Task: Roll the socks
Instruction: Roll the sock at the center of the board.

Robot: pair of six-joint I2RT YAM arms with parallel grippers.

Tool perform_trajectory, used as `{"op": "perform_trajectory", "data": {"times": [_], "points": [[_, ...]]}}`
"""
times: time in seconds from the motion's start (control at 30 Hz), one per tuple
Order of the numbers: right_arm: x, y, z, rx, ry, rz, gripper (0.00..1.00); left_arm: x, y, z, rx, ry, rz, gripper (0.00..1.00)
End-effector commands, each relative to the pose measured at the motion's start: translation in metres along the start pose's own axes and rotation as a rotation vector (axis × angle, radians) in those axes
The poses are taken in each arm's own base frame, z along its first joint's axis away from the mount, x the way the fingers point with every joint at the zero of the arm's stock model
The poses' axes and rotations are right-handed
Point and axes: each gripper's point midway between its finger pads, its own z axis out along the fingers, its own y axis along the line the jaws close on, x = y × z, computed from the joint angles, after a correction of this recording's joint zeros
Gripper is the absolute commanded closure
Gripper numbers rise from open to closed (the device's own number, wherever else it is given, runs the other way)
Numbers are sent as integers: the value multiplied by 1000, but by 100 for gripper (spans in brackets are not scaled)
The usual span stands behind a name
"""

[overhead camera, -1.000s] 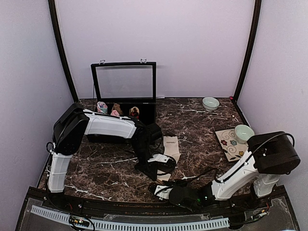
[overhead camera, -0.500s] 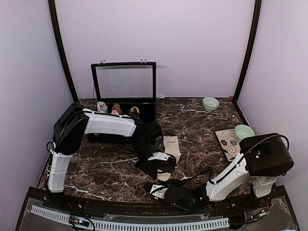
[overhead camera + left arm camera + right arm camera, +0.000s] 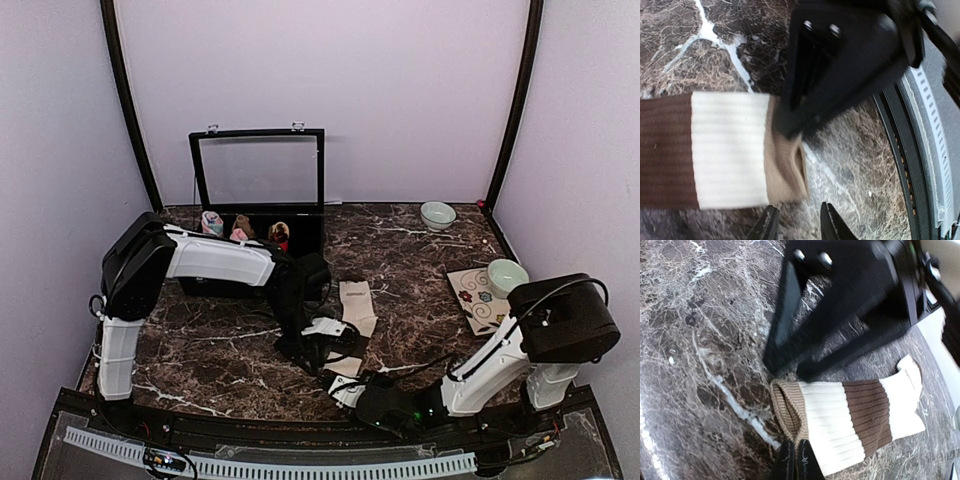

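A cream sock with a brown band and a tan cuff (image 3: 356, 302) lies on the dark marble table (image 3: 220, 350), its cuff toward the near edge. In the right wrist view my right gripper (image 3: 796, 464) is shut, pinching the tan cuff edge of the sock (image 3: 840, 415). In the top view the right gripper (image 3: 347, 386) is low at that cuff end. My left gripper (image 3: 799, 227) is open and empty, just in front of the tan cuff (image 3: 786, 162). In the top view the left gripper (image 3: 325, 348) hovers over the sock's near end. The black argyle socks are not in view.
A black case with its lid raised (image 3: 260, 170) stands at the back left, holding rolled sock bundles (image 3: 243, 228). A pale bowl (image 3: 437, 214) sits at the back right. Another bowl (image 3: 506, 275) rests on a floral mat (image 3: 472, 295) at the right.
The right gripper has closed at the sock's cuff. The left gripper has opened a little.
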Motion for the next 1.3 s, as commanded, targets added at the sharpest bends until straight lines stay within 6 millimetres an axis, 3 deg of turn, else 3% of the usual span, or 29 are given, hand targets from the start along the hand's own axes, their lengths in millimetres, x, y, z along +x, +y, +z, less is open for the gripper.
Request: {"op": "perform_trajectory", "data": {"times": [0.0, 0.27, 0.4, 0.83, 1.1, 1.27], "points": [[12, -2, -5, -31, 24, 141, 100, -11, -6, -36, -129, -54, 61, 70], [32, 1, -10, -86, 87, 331, 100, 3, -7, -59, -287, -101, 102, 70], [43, 7, -11, -163, 148, 425, 100, 9, -24, -43, -244, -27, 156, 69], [73, 5, -8, -337, 333, 766, 100, -15, -42, -10, -238, -14, 301, 73], [87, 7, 1, -412, 439, 953, 100, -28, -32, 2, -237, 24, 359, 74], [97, 18, 2, -481, 517, 1023, 100, -15, -12, 13, -275, 89, 388, 74]]}}
